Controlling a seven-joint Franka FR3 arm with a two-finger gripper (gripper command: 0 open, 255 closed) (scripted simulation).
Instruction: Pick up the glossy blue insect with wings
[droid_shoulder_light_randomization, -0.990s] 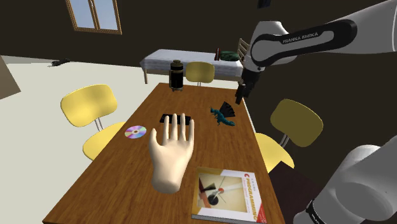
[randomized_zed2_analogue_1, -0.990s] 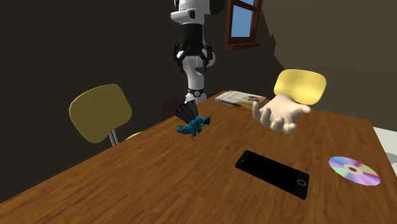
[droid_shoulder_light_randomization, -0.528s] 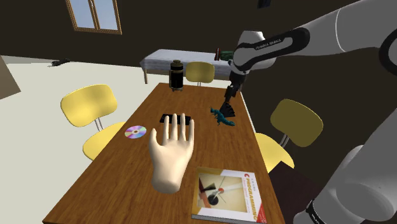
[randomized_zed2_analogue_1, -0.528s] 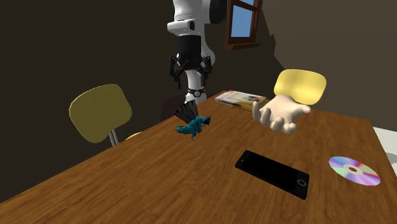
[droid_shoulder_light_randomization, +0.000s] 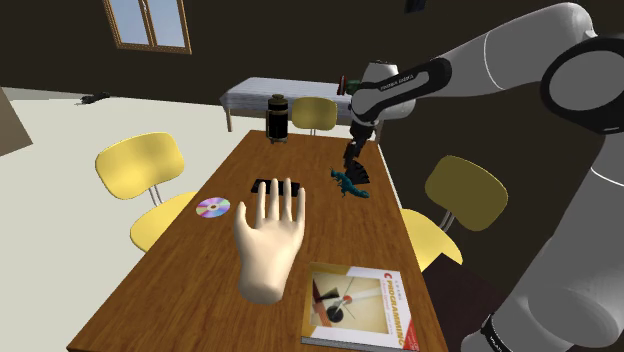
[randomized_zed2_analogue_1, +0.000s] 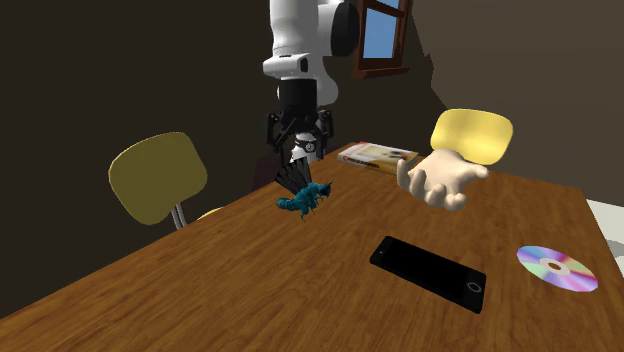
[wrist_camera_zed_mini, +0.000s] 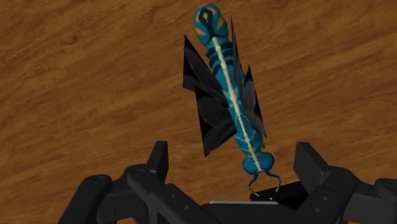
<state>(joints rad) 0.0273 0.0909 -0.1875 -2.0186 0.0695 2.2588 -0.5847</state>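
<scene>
Teal-blue and dark-winged, the insect (wrist_camera_zed_mini: 232, 102) lies on the wooden tabletop (wrist_camera_zed_mini: 76, 83) close to its edge, beneath the claw (wrist_camera_zed_mini: 233, 159), which gapes wide and empty. Closing on the slim tail or thin wings could flick it off the edge.

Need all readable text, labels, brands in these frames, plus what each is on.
"C PROGRAMMING": red lettering along the cover of the white and yellow book on the brown wooden table.
Pale lettering on the arm's dark forearm band: too small to read.
Rainbow-sheened disc, flat black phone, glossy blue winged insect: no text visible.
</scene>
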